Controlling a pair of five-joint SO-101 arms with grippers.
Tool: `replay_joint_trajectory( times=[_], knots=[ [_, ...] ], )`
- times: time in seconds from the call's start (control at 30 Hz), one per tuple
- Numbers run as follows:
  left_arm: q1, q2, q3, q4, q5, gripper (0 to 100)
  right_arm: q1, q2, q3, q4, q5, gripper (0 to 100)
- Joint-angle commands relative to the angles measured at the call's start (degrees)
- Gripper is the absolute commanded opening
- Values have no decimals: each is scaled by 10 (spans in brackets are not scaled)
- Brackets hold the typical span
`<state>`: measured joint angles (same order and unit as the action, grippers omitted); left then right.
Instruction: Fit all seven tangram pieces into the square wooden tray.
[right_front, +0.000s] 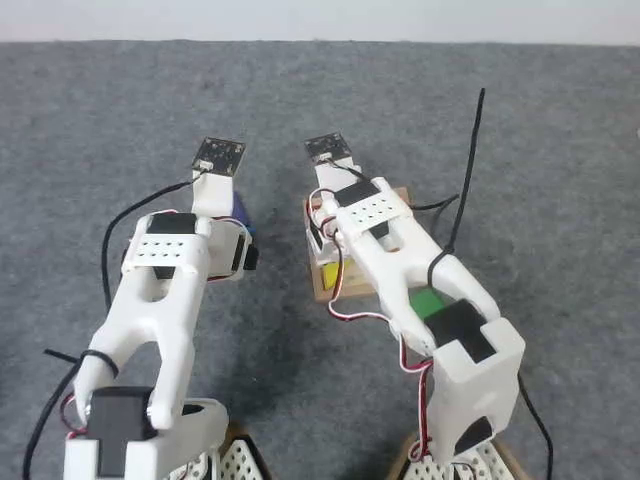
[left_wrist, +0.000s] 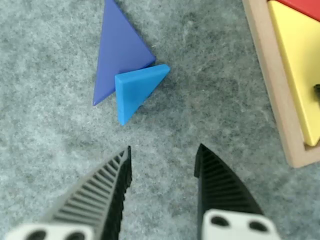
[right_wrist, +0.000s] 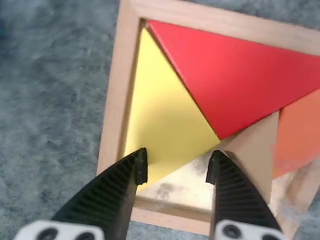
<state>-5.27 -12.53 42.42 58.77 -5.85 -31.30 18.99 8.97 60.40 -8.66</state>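
Note:
The square wooden tray (right_wrist: 117, 100) holds a large yellow triangle (right_wrist: 160, 120), a large red triangle (right_wrist: 235, 75) and an orange piece (right_wrist: 297, 132), with bare floor (right_wrist: 250, 150) beside them. My right gripper (right_wrist: 178, 155) hangs open just above the yellow triangle's corner, holding nothing. On the grey carpet beside the tray edge (left_wrist: 272, 85) lies a dark blue triangle (left_wrist: 117, 52), and a small light blue triangle (left_wrist: 135, 90) overlaps its corner. My left gripper (left_wrist: 162, 152) stands open and holds nothing, a short way from the light blue triangle. A green piece (right_front: 428, 303) shows under the right arm.
Grey carpet covers the whole table. In the high view the right arm (right_front: 400, 250) hides most of the tray (right_front: 322, 285), and the left arm (right_front: 165, 270) stands just left of it. A black cable (right_front: 470, 170) rises by the right arm.

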Motion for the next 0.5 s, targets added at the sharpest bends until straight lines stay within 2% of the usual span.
replay_joint_trajectory(
  times=[0.0,0.13,0.47],
  knots=[
    [0,-25,-3,-10,-7,199,-8,-23,-36,17,9,198],
    [0,-25,-3,-9,-7,199,-37,-57,-41,25,10,198],
    [0,-25,-3,-9,-7,199,-29,-72,-38,39,10,198]
  ],
)
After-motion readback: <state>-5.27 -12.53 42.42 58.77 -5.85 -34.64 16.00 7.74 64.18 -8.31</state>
